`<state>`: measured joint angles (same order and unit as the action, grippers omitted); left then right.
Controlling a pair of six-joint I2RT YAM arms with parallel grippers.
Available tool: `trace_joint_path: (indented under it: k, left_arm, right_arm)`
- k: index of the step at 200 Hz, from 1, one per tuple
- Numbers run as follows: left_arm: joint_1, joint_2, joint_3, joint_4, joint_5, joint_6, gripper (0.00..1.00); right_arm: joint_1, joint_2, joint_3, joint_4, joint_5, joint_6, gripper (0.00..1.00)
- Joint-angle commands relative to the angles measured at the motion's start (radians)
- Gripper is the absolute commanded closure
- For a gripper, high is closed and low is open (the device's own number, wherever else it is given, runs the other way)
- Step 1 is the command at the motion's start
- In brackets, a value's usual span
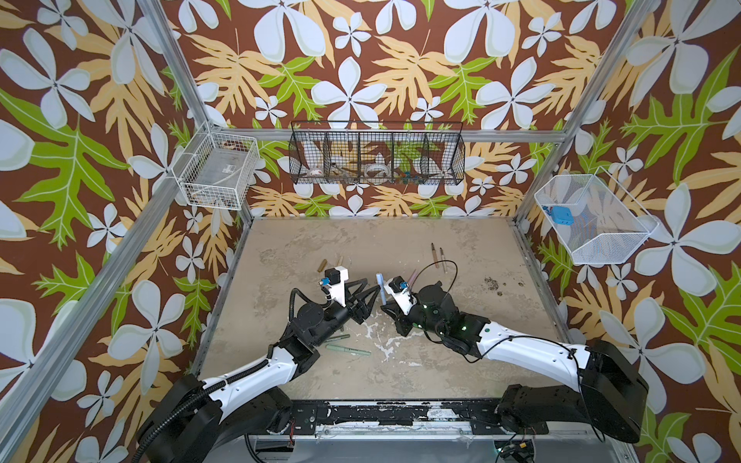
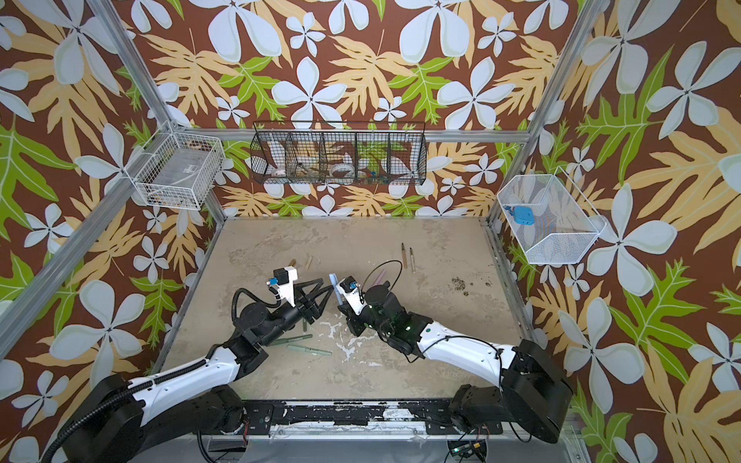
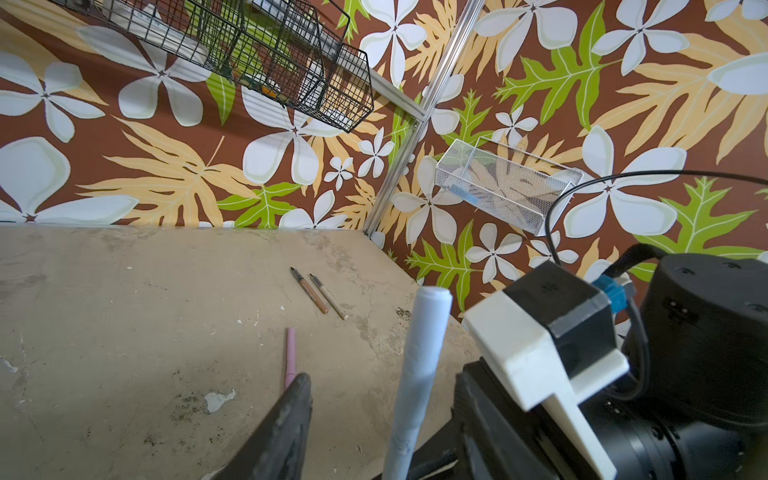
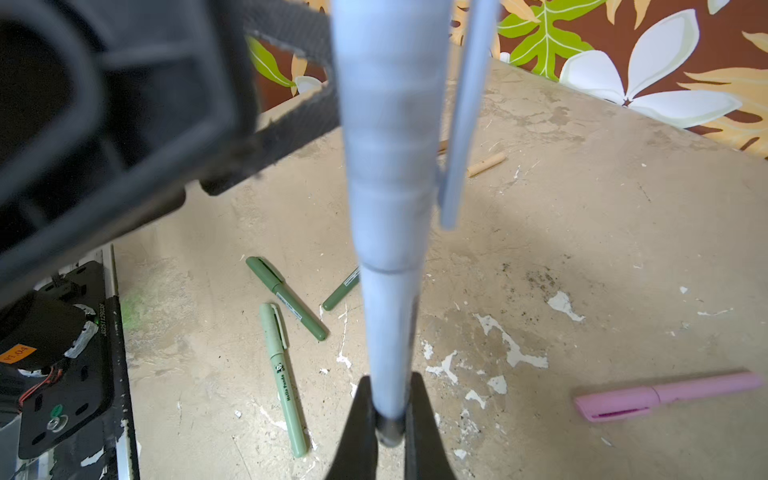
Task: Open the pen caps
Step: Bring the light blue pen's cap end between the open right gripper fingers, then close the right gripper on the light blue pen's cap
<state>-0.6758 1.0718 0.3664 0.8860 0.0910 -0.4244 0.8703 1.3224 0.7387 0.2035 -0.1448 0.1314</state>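
Right wrist view: my right gripper [image 4: 388, 415] pinches the light blue pen [image 4: 388, 324] by its dark end, its cap [image 4: 386, 124] on and pointing away. My left gripper [image 1: 369, 301] stands spread, near that cap.

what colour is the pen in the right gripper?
Light blue. The pen clamped in the right gripper shows best in the right wrist view.
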Motion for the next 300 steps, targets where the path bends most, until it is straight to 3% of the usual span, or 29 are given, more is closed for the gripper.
trace_joint_path:
  k: [1, 77, 153, 165, 181, 201, 227, 262, 300]
  left_arm:
    - [-0.001, -0.001, 0.01, -0.018, -0.021, 0.013, 0.46]
    - [-0.001, 0.001, 0.025, -0.056, -0.041, 0.028, 0.53]
    - [0.001, 0.011, 0.039, -0.076, -0.05, 0.019, 1.0]
    - [0.001, 0.01, 0.036, -0.072, -0.048, 0.018, 1.0]
    - [0.0, 0.013, 0.028, -0.057, -0.04, 0.015, 1.0]
    - [0.001, 0.034, 0.026, -0.021, 0.026, 0.018, 1.0]
    - [0.001, 0.077, 0.029, 0.035, 0.125, 0.001, 1.0]
    - [0.001, 0.136, 0.032, 0.096, 0.194, -0.022, 1.0]
    - [0.001, 0.137, 0.023, 0.14, 0.229, -0.062, 1.0]
  right_arm:
    - [0.013, 0.011, 0.014, -0.015, 0.025, -0.024, 1.0]
    - [0.065, 0.061, 0.05, -0.048, 0.053, -0.053, 1.0]
    - [0.067, 0.063, 0.054, -0.059, 0.064, -0.047, 1.0]
    - [0.067, 0.06, 0.056, -0.07, 0.05, -0.031, 0.86]
    - [0.067, 0.044, 0.048, -0.056, 0.027, -0.021, 0.6]
    - [0.038, -0.001, 0.013, -0.013, -0.036, -0.015, 0.49]
    - [-0.053, -0.066, -0.048, 0.065, -0.218, 0.033, 0.51]
    - [-0.077, -0.103, -0.084, 0.126, -0.289, 0.061, 0.52]
    - [-0.109, -0.069, -0.098, 0.186, -0.382, 0.093, 0.64]
